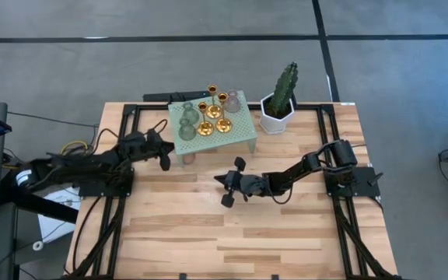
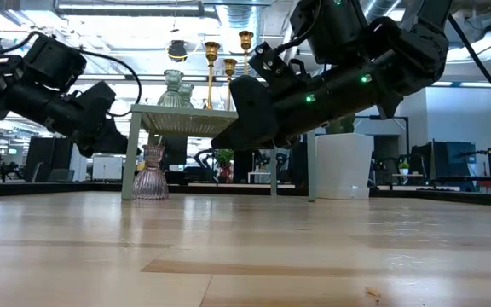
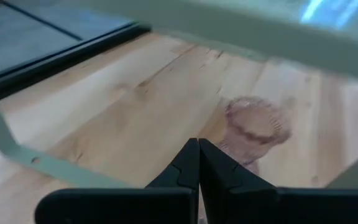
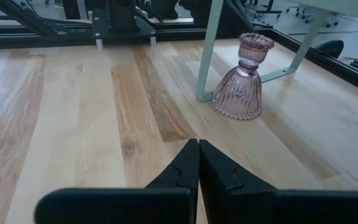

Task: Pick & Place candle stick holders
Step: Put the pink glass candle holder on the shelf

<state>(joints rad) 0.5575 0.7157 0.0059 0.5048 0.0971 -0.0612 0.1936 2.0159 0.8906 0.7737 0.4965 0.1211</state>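
A small pale-green stand (image 1: 243,128) at the far middle of the wooden table carries three gold holders (image 1: 214,110), two grey-green ones (image 1: 187,129) and a pink one (image 1: 232,101). A second pink holder (image 4: 238,87) stands upright on its round base on the wood under the stand, next to a leg; it also shows in the low view (image 2: 151,175) and the left wrist view (image 3: 253,124). My left gripper (image 3: 199,146) is shut and empty at the stand's left edge (image 1: 166,149). My right gripper (image 4: 199,146) is shut and empty, low over the table in front of the stand (image 1: 221,181).
A white hexagonal pot with a cactus (image 1: 277,115) stands to the right of the stand. The stand's thin legs (image 4: 207,56) flank the pink holder underneath. Bare wood (image 1: 232,233) stretches toward the near edge. Black arm frames run along both sides of the table.
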